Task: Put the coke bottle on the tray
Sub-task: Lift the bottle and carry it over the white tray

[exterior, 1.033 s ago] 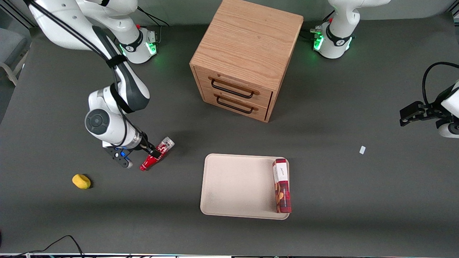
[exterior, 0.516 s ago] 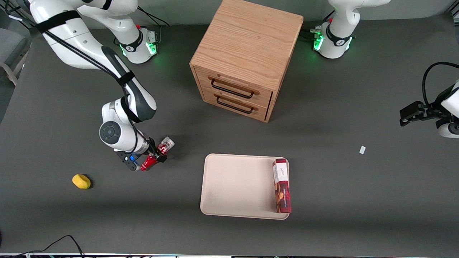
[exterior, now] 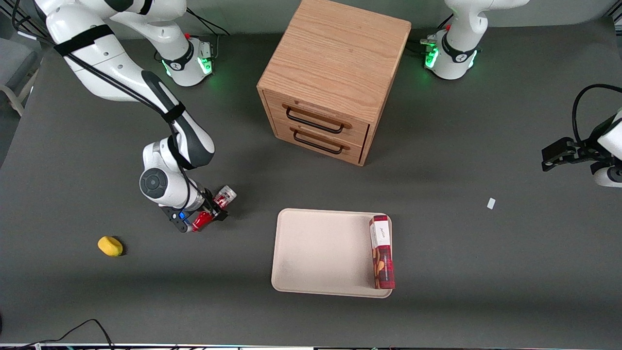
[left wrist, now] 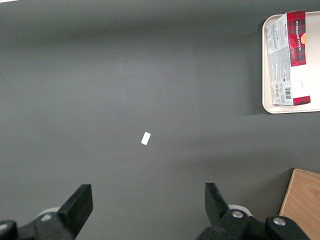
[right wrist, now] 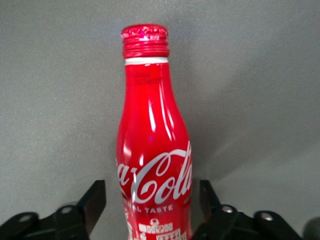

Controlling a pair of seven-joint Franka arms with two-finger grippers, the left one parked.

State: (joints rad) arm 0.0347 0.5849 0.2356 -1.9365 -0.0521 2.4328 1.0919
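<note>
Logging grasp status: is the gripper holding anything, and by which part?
Nothing yet: the open gripper straddles the lower body of the small red contour coke bottle lying on the grey table, gaps showing either side.

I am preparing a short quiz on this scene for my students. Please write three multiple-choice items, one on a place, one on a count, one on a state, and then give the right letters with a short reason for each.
1. Where does the red-and-white box lie?
A. On the tray, along the rim toward the parked arm's end
B. On top of the wooden cabinet
C. On the table beside the yellow object

2. How many drawer handles show on the front of the wooden cabinet?
A. One
B. Two
C. Four

3. In what state is the coke bottle?
A. Standing on the tray
B. Lying on the table between the fingers of the gripper
C. Inside a drawer

Answers:
1 A, the box rests within the tray's rim.
2 B, two dark handles sit one above the other.
3 B, the right wrist view shows a finger on each side of the bottle, which lies away from the tray.
</note>
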